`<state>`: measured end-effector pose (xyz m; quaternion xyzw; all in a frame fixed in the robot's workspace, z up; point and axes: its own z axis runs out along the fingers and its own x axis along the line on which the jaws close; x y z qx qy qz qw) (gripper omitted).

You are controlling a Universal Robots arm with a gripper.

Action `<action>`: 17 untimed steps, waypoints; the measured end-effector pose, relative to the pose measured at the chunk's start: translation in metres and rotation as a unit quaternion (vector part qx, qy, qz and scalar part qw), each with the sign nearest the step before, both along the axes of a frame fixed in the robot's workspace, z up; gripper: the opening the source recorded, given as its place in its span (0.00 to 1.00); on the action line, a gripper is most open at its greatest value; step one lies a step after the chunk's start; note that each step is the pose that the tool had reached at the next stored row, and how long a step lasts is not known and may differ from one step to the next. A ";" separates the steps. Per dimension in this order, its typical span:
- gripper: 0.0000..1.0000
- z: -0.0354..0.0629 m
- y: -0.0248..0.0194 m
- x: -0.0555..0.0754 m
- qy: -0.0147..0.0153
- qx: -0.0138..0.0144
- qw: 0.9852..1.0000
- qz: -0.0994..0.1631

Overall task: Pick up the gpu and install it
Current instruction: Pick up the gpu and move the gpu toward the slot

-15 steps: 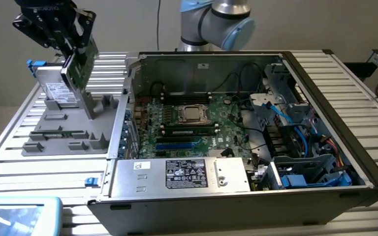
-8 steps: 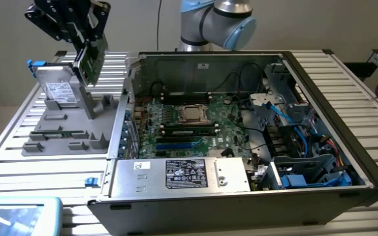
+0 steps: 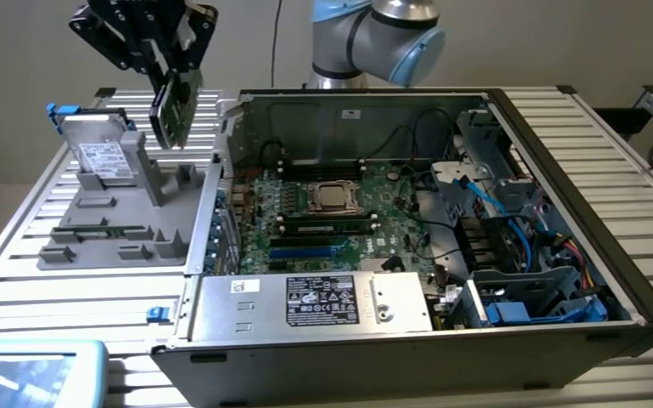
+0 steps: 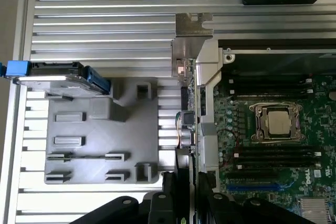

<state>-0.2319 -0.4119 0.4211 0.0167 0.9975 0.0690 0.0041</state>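
Note:
The gpu [image 3: 174, 109] hangs in the air, held nearly upright, with its green board face showing in the exterior view. My gripper [image 3: 174, 75] is shut on its upper edge. The card is above the grey parts holder [image 3: 122, 223], just to the exterior view's left of the open computer case [image 3: 576, 178]. In the wrist view the gpu [image 4: 187, 108] is seen edge-on, its silvery end bracket [image 4: 193, 30] furthest from my black fingers [image 4: 176, 184]. It hovers over the gap between the parts holder [image 4: 105, 129] and the case wall.
Inside the case lie the green motherboard [image 3: 303, 223] with its CPU socket [image 3: 332, 197] and the power supply [image 3: 315, 299]. A silver hard drive [image 3: 102, 153] stands in the holder. Blue cables crowd the case's side at the exterior view's right.

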 end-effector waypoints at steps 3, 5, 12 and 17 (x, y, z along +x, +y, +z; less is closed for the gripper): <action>0.28 0.0001 -0.0021 0.014 0.001 0.000 1.000 0.000; 0.28 0.0000 -0.0035 0.023 0.001 0.000 1.000 0.000; 0.28 0.0001 -0.0076 0.055 0.001 0.000 1.000 0.000; 0.28 -0.0009 -0.0094 0.077 0.001 0.000 1.000 0.000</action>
